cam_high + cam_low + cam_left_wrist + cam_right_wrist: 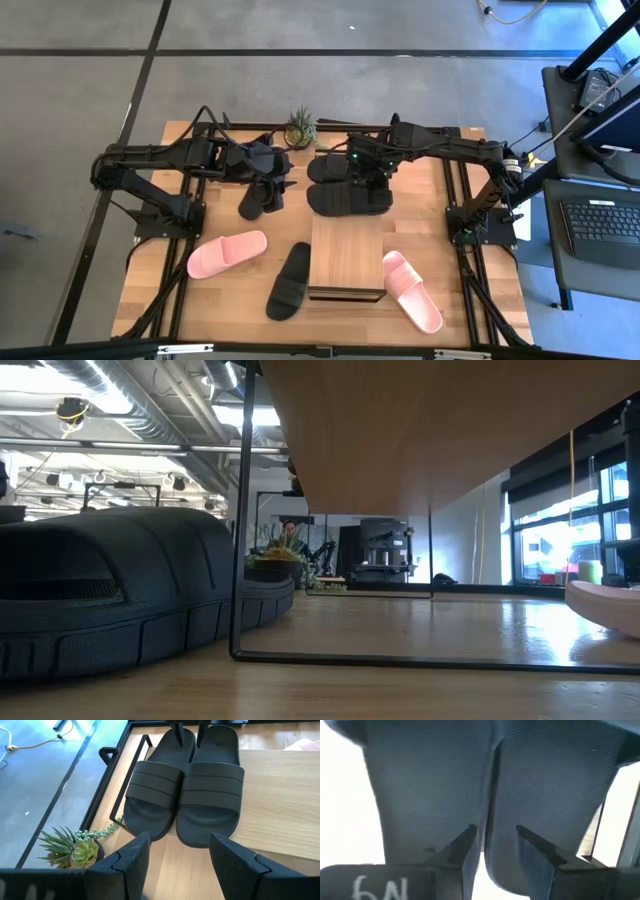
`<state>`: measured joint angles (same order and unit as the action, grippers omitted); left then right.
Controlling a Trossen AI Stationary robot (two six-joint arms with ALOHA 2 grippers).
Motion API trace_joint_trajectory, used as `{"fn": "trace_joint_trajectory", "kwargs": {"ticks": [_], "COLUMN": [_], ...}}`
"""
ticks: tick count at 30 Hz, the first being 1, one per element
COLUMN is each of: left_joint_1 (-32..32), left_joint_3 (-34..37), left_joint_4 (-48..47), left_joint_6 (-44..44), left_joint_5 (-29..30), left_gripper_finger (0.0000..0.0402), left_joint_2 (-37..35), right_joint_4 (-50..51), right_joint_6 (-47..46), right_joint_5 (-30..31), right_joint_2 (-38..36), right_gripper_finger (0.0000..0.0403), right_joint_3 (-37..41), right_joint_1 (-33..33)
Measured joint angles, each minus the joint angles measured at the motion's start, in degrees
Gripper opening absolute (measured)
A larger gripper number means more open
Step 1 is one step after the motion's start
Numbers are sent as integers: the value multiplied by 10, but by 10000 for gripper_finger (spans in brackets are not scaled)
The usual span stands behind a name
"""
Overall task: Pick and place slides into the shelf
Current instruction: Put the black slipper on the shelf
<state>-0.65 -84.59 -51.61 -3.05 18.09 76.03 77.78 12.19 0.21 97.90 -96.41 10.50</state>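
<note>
The shelf [346,262] stands near the table's front middle, and the low view looks out from under its plank [430,430]. Two black slides [340,168] [348,198] lie side by side on top of it, with my right gripper [368,175] part open at their heels. My left gripper [179,865] is open and faces this pair's toes from the left. It hovers over a third black slide [262,195]. A fourth black slide [290,280] lies left of the shelf. One pink slide [227,253] lies front left, the other [412,290] front right. My right gripper [496,837] is above the two black slides at their touching inner edges [490,795], at the heel end. One finger [179,732] is over one footbed and the other over its neighbour's. The fingers come from above, slanting from the right. Both slides lie flat on the shelf's plank.
A small potted succulent [299,128] stands at the far edge between the arms and shows beside my left fingers [75,847]. The shelf's thin black leg [240,510] and a black slide [120,590] stand close in the low view. Black rails frame the table.
</note>
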Motion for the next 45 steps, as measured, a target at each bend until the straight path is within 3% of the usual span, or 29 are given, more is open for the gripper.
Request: {"fn": "trace_joint_trajectory", "kwargs": {"ticks": [15, 19, 28, 39, 45], "left_joint_1": [0, 0, 0, 8, 19], "left_joint_3": [0, 0, 0, 8, 99], "left_joint_4": [-4, -3, -2, 22, 112], "left_joint_6": [2, 1, -13, -9, -10], "left_joint_5": [0, 0, 0, -43, -45], "left_gripper_finger": [195, 195, 195, 195, 195], "left_joint_2": [0, 0, 0, -20, -75], "right_joint_4": [-7, -39, -210, -431, -533], "right_joint_6": [-28, -63, -117, -150, -182], "right_joint_5": [0, 0, -18, -19, -19], "right_joint_2": [-19, -61, -193, -360, -428], "right_gripper_finger": [131, 131, 131, 131, 131], "right_joint_3": [0, 0, 20, 233, 334], "right_joint_1": [0, 0, 0, 1, 1]}}
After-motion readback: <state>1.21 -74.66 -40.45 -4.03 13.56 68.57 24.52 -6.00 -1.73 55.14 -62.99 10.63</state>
